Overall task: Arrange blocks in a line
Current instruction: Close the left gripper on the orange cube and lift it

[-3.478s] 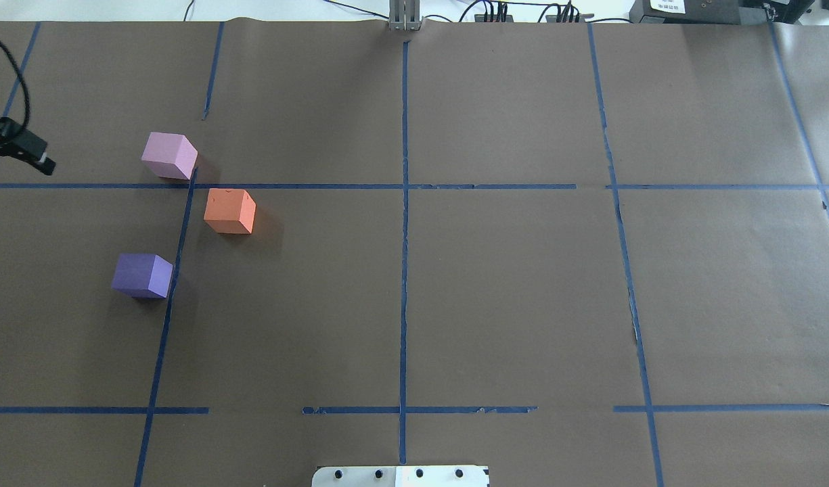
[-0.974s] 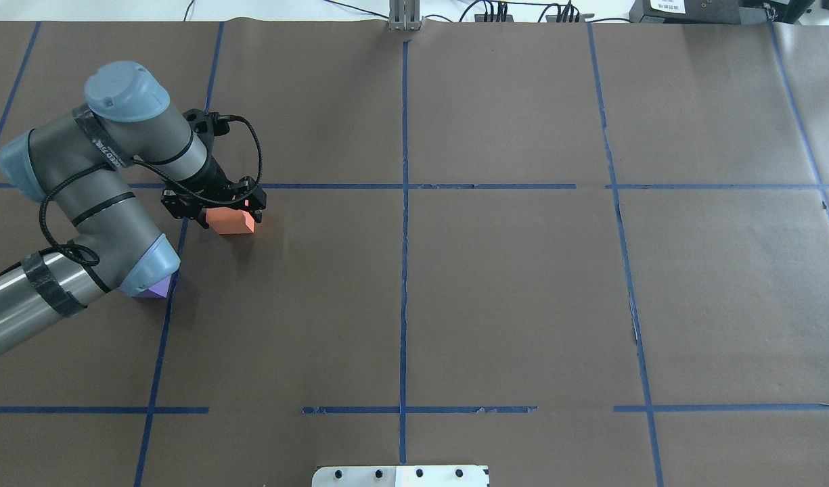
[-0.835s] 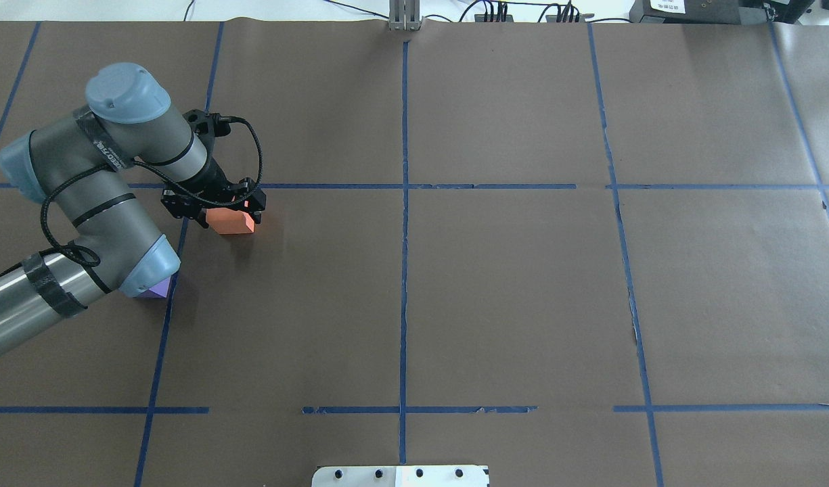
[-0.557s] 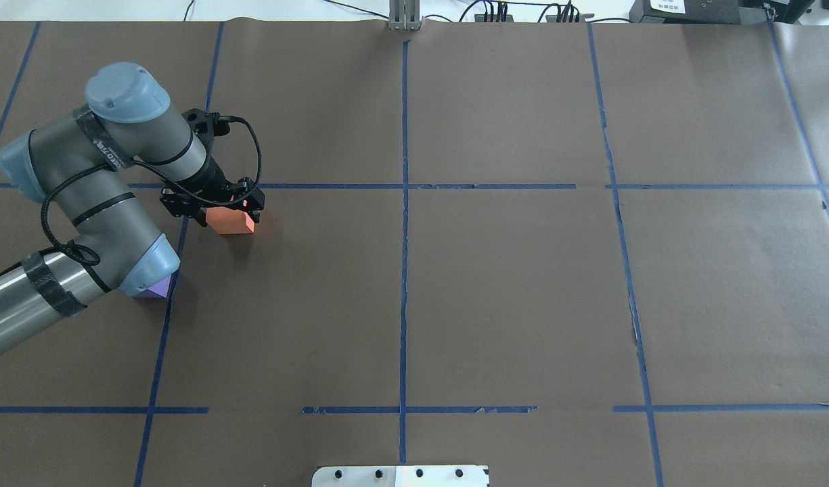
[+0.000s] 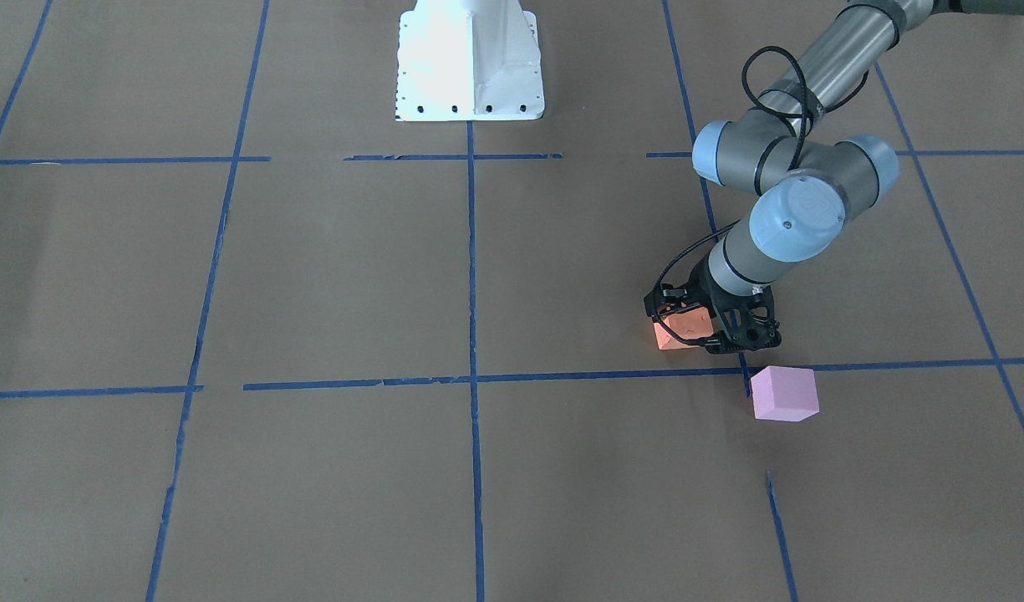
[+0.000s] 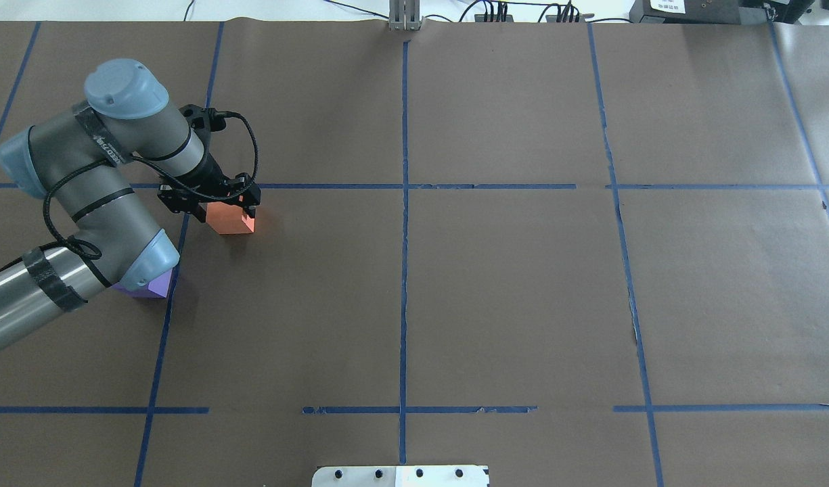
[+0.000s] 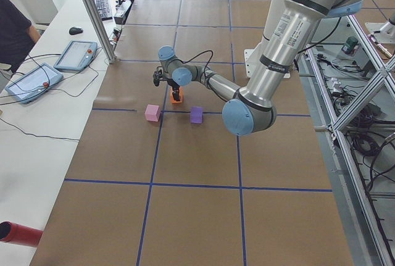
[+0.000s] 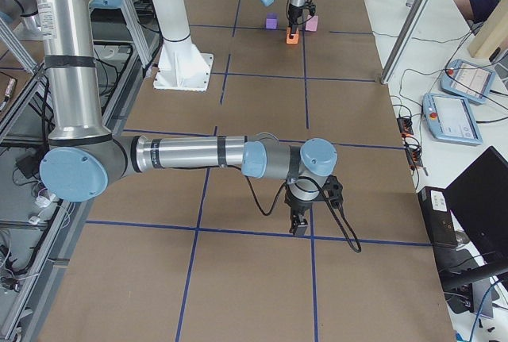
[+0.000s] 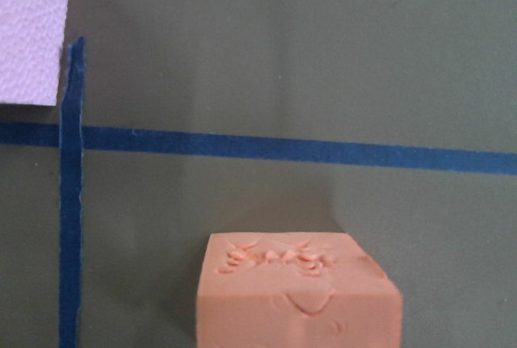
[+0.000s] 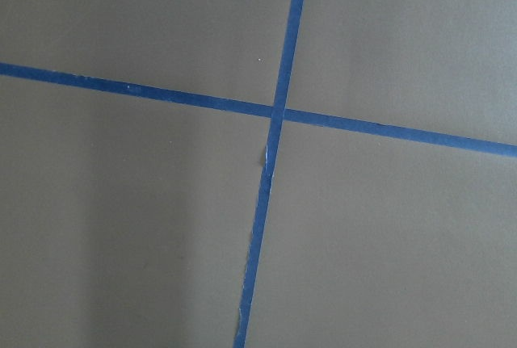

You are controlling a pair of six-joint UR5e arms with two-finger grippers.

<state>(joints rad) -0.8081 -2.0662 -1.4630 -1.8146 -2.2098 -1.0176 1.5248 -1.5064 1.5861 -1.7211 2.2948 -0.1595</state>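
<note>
The orange block (image 6: 231,220) sits on the brown table just behind a blue tape line, and also shows in the front view (image 5: 683,328) and at the bottom of the left wrist view (image 9: 299,299). My left gripper (image 6: 223,205) is low over it, open, with one jaw on each side of the block. The pale pink block (image 5: 783,393) lies just beyond it and is hidden by my arm in the overhead view. The purple block (image 6: 150,288) peeks out under my left elbow. My right gripper (image 8: 300,225) hangs over bare table, and I cannot tell whether it is open or shut.
The white robot base plate (image 5: 470,58) stands at the table's near-robot edge. Blue tape lines (image 6: 404,203) grid the brown paper. Tablets (image 7: 28,81) and a metal post (image 7: 92,13) stand on the white bench beyond the table.
My left arm came in from the left edge and settled over the orange block. In the last second the gripper shifted slightly away from me, showing more of the block. The blocks have not moved.
</note>
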